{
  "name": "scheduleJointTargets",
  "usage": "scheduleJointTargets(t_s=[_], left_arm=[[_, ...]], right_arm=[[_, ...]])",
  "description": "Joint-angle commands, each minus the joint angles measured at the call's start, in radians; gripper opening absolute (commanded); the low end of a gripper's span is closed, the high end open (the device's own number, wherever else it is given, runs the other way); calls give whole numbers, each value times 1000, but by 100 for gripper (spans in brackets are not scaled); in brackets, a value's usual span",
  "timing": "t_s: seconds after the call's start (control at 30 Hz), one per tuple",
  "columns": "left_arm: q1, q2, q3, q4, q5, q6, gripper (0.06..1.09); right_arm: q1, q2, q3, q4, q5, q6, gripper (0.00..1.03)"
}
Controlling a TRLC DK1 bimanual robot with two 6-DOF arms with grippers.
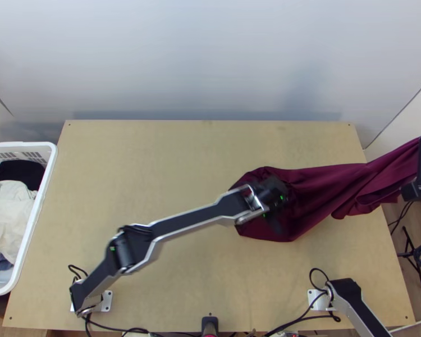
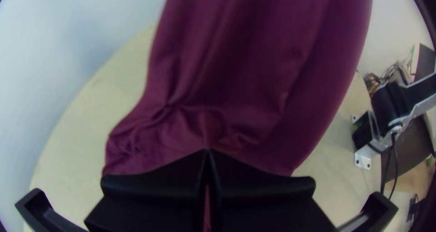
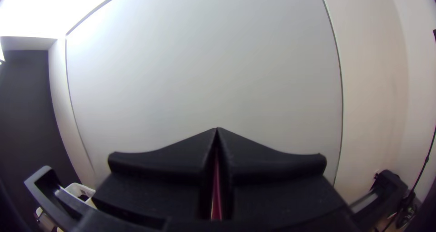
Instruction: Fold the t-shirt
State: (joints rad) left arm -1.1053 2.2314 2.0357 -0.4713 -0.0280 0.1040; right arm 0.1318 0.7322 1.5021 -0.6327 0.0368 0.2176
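One partly hidden t-shirt (image 1: 323, 185) is clenched by the left end effector (image 1: 280, 203) and cropped right end effector (image 1: 420, 164).

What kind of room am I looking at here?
Probably a robotics lab or test workspace: two robot arms are mounted on a bare wooden table, with loose cables along its edge and a white laundry basket beside it.

One shirt (image 1: 323, 191), two arms (image 1: 182, 221), one basket (image 1: 51, 168), perhaps three other garments (image 1: 8, 213)
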Motion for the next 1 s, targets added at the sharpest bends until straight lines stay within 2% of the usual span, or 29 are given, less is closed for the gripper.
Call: scheduleJointTargets(t_s=[0.0,0.2,0.33,0.47,0.77,0.97], left_arm=[[97,-234,3,-59,-10,-15,10],[292,-501,31,-104,-12,33,10],[466,-558,176,-214,-10,91,10],[602,-625,185,-222,-9,157,10],[751,-776,169,-222,-6,186,10],[835,-826,184,-201,-3,201,10]], right_arm=[[-1,4,7,13,2,-6,3],[-11,12,10,54,5,-17,3],[-20,38,14,105,5,-26,3],[-23,76,27,154,6,-26,3],[-43,205,109,304,158,-49,3],[-44,315,254,329,163,-60,3]])
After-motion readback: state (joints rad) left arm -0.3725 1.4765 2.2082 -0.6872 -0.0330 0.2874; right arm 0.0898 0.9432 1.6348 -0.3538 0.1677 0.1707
